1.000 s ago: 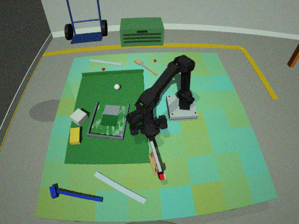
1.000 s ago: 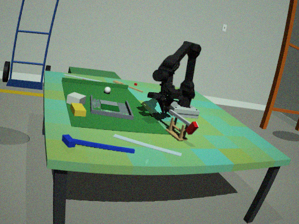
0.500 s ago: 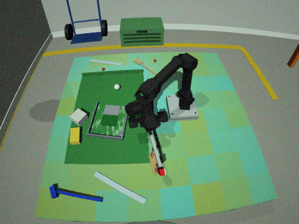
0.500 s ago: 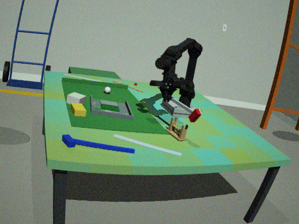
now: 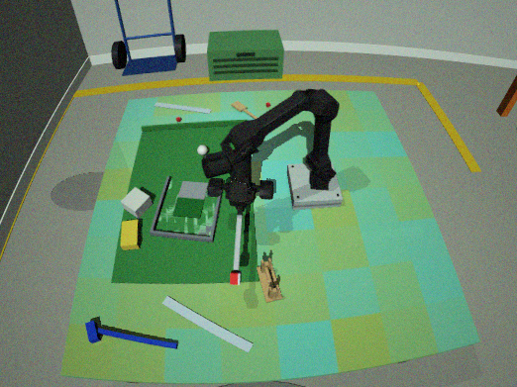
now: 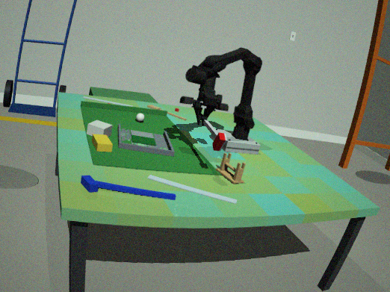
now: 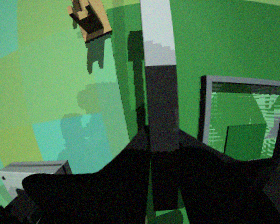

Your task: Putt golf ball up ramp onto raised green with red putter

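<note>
End effector point(image 5: 241, 207) grips red putter point(image 5: 238, 242), head pointing away from golf ball point(image 5: 202, 149)

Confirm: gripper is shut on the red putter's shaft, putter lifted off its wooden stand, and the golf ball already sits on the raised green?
Not quite. The golf ball is not on the raised green; the top view shows it on the dark green turf behind the grey-framed ramp. The rest holds: the gripper is shut on the red putter, which is clear of the wooden stand.
</note>
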Controlling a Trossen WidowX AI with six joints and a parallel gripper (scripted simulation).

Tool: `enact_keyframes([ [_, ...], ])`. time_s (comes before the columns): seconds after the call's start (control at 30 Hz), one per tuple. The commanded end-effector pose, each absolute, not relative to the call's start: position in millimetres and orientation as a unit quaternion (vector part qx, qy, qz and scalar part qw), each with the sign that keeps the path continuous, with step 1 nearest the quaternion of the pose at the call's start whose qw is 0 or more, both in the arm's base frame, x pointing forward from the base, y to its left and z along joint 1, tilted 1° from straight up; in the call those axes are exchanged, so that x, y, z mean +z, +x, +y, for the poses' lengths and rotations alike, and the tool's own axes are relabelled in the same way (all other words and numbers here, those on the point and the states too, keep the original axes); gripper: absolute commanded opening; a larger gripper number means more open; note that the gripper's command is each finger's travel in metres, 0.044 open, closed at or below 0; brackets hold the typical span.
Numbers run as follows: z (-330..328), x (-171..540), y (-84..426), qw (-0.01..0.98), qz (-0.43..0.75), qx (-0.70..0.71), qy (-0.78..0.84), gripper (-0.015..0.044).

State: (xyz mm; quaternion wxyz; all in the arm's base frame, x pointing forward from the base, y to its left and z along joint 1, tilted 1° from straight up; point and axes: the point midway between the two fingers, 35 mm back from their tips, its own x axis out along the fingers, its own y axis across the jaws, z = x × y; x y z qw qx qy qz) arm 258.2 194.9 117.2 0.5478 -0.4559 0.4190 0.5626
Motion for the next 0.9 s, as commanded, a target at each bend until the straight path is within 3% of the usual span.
enact_keyframes([
  [0.0, 172.5, 119.1, 274.3, 0.574, 0.447, 0.531, -0.434, 0.0],
  [0.87, 31.3, 126.6, 322.3, 0.687, 0.577, 0.333, -0.289, 0.0],
])
